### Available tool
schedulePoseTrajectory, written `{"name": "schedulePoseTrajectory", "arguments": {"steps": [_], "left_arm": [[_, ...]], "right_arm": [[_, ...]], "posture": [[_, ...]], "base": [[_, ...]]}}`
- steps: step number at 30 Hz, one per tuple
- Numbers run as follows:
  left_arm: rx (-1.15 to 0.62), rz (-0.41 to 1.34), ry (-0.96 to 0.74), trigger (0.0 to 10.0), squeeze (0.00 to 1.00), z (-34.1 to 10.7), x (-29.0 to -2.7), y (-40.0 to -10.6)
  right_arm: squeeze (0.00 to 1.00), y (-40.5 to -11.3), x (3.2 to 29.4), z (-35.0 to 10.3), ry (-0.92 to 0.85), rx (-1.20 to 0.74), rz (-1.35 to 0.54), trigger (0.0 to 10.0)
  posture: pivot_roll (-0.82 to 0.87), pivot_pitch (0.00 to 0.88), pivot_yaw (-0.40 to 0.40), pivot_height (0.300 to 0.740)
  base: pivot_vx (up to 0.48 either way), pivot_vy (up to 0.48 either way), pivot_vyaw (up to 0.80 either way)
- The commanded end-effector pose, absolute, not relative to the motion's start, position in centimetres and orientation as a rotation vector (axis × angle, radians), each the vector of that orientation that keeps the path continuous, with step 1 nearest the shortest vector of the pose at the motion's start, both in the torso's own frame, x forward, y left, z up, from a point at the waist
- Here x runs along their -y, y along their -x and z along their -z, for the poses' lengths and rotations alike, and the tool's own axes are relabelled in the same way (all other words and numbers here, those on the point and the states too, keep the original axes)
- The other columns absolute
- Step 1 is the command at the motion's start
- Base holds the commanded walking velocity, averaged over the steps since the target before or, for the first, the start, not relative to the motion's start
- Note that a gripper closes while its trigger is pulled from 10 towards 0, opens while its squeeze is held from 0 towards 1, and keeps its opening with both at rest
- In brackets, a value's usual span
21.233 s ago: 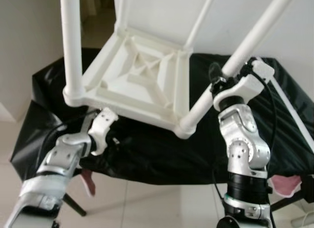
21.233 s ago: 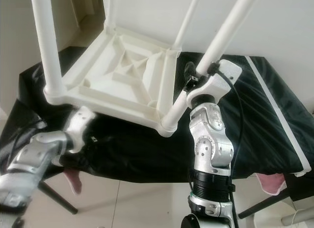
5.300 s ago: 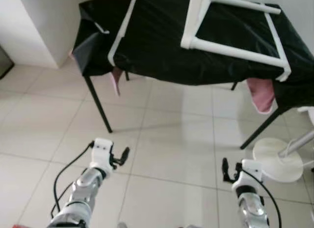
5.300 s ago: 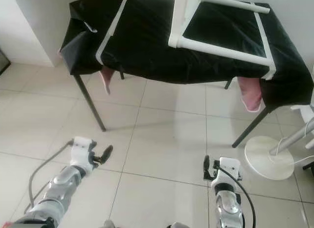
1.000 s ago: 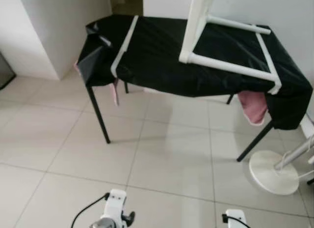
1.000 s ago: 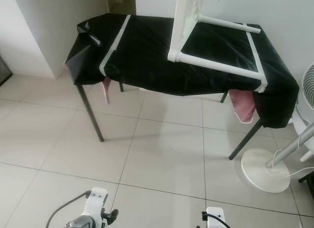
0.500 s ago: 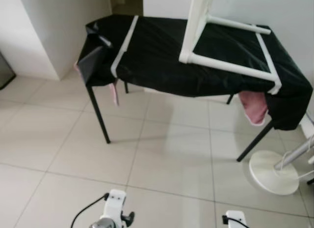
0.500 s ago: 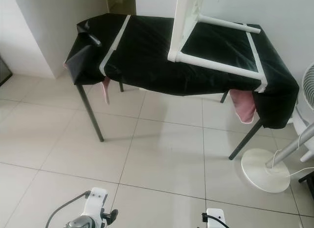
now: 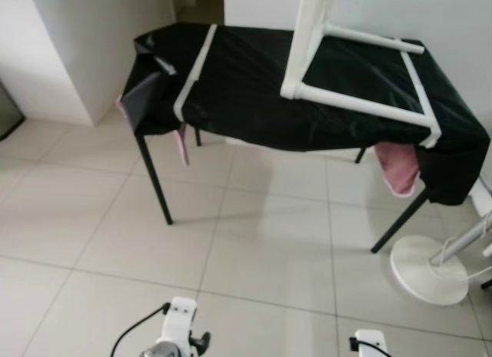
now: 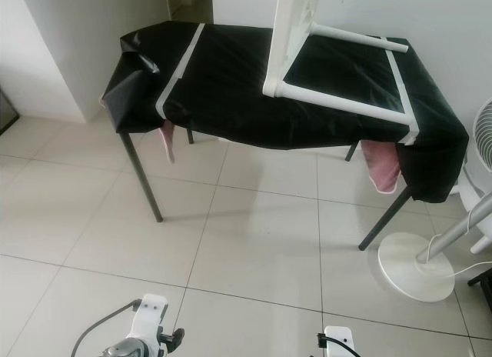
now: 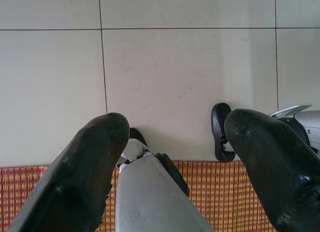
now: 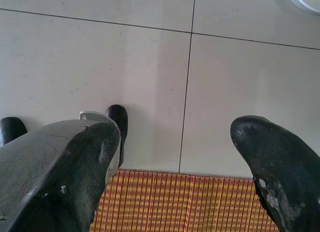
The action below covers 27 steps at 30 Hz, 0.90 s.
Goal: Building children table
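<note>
Nothing has shifted in the last half second. Well ahead of both lowered grippers stands the black-draped table [image 10: 231, 80], with the white children table [image 10: 307, 57] lying tipped on its top. Left gripper [image 11: 175, 137] and right gripper [image 12: 175, 142] hang spread apart, empty, over floor tiles [image 12: 100, 57] and a woven mat [image 12: 180, 202].

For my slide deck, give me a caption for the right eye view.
White children's table lies on its side atop a black-covered table; both arms hang low.
</note>
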<state>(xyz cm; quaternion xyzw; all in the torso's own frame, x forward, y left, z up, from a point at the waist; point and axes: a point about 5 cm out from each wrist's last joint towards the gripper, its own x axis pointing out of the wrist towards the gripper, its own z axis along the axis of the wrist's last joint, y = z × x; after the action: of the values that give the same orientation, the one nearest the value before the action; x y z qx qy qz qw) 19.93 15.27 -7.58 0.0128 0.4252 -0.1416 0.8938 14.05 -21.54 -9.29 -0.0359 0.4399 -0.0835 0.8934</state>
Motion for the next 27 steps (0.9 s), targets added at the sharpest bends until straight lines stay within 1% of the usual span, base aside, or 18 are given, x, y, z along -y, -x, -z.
{"name": "schedulePoseTrajectory", "arguments": {"steps": [1, 27], "left_arm": [[-0.906, 0.216, -0.064, 10.0, 0.0, 7.9, -15.83, -19.52], [-0.901, 0.201, -0.052, 10.0, 0.0, 7.85, -16.16, -19.57]], "right_arm": [[0.0, -13.38, 21.48, 9.6, 0.063, -0.944, 0.178, 10.0], [0.0, -13.15, 21.08, 9.77, 0.041, -0.952, 0.187, 10.0]], "posture": [[0.0, 0.0, -0.043, 0.74], [0.01, 0.016, -0.037, 0.74]], "base": [[0.0, 0.0, 0.0], [0.0, 0.0, 0.0]]}}
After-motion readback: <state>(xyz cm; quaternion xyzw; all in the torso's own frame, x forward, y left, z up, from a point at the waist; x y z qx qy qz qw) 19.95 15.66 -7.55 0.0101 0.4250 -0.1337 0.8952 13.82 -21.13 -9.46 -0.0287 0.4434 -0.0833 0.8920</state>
